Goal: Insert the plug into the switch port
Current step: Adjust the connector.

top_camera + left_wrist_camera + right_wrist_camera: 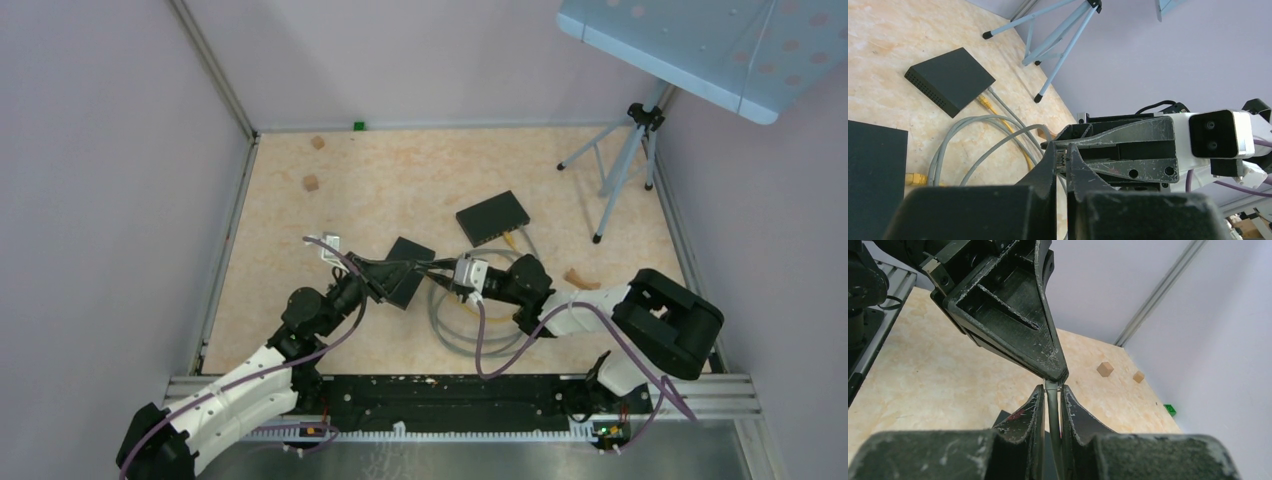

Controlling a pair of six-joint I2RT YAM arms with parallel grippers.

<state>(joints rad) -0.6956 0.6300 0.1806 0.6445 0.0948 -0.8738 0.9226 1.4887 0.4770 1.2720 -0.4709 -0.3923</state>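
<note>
Plug [1052, 385] pinched in left pincer [1062, 151]; right pincer [1052, 390] clamps cable [1054, 430]; beige table [400, 180]; lilac walls [100, 150].

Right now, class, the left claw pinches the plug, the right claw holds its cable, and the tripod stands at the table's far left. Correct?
No. The top view shows the tripod at the far right. The rest stands: the left claw pinches the plug and the right claw holds its cable.
</note>
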